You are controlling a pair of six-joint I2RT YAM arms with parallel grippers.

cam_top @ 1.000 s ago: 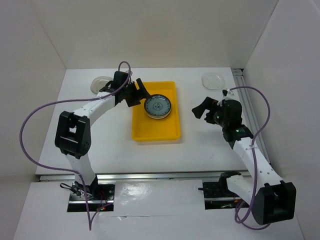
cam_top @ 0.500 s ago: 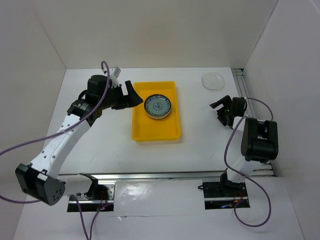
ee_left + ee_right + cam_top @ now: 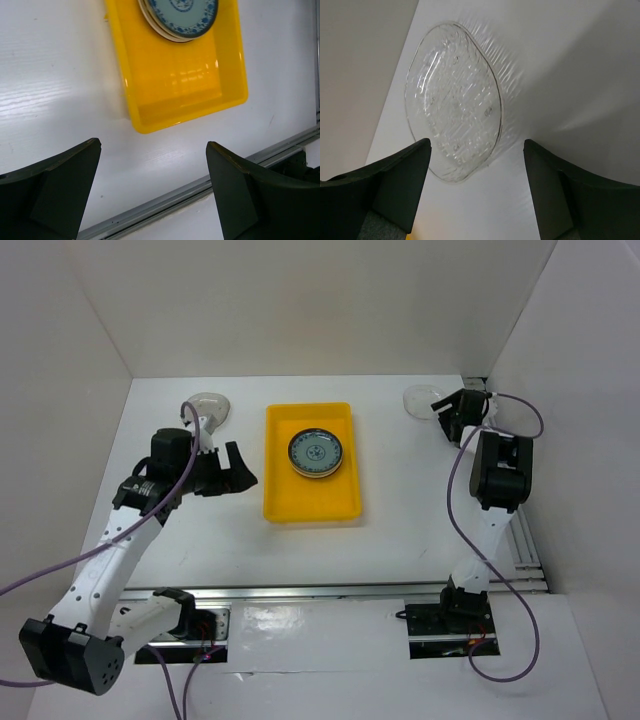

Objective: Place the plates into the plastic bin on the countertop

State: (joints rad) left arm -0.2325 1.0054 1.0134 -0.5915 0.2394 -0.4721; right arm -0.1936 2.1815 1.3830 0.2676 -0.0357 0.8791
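Note:
The yellow plastic bin (image 3: pixel 310 498) sits mid-countertop (image 3: pixel 410 510) and holds a stack of plates with a teal-blue patterned plate (image 3: pixel 317 453) on top. The left wrist view shows the bin (image 3: pixel 185 85) and that plate (image 3: pixel 181 15) ahead. My left gripper (image 3: pixel 243 466) is open and empty, left of the bin; its jaws (image 3: pixel 152 145) frame bare countertop. A clear glass plate (image 3: pixel 422 400) lies at the back right. My right gripper (image 3: pixel 445 412) is open just beside it; the plate (image 3: pixel 454 120) lies close ahead of the open jaws (image 3: pixel 476 145). Another clear plate (image 3: pixel 207 408) lies back left.
White walls bound the countertop on the left, back and right. A metal rail (image 3: pixel 510 530) runs along the right edge and another (image 3: pixel 210 187) along the near edge. The right arm's purple cable (image 3: pixel 460 500) loops over the right side.
My left arm has drawn back from the bin's rim toward the left and near side, uncovering the back-left clear plate. My right arm has swung to the back right, up to the clear plate.

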